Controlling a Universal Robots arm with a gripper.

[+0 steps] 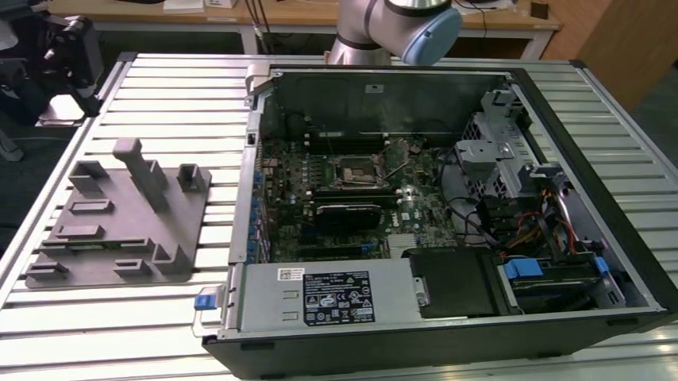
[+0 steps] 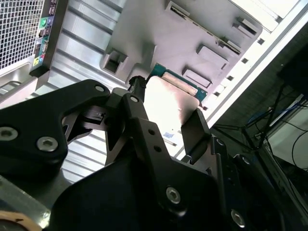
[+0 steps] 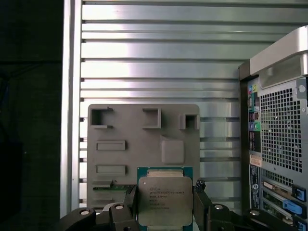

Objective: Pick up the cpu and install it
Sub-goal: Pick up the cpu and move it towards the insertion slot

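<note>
tool: black two-finger tool [image 3: 164, 188], set narrow and clamped on two opposite edges of the cpu. Both wrist views show a finger [image 2: 137, 96] on each side of it.
cpu: flat square cpu [image 3: 165, 206] with a silver-grey metal lid and green board rim, held in the tool. It looks clear of the grey plastic fixture plate [image 3: 144, 139] below it.
fixture: in the exterior view the plate [image 1: 117, 230] lies on the slatted aluminium surface [image 1: 159, 79], at 9 o'clock of the open black desktop case [image 1: 424, 353].
arm: grey arm with a pale blue joint cap [image 1: 424, 32], at 12 o'clock of the case.
socket: black square socket in a metal frame [image 1: 358, 169], mid-motherboard, well apart from the plate, with the case wall between them.
risk, slip: the grip is on thin edges only, so contact is small. A jolt or a fast swing in transit could tilt or drop the cpu.
risk, rotation: can't tell the corner mark against the socket keying from here. The wrong turn means it won't seat and pins bend.
risk, tilt: if one edge lands first, the load goes onto a few pins.
risk, clearance: the fingers flank the cpu and need room beside the socket frame. A thin lever stands at 3 o'clock of the socket, so a finger could snag it.
risk, socket state: can't tell whether the retention frame is fully open. If it's partly down, it blocks the drop.
</note>
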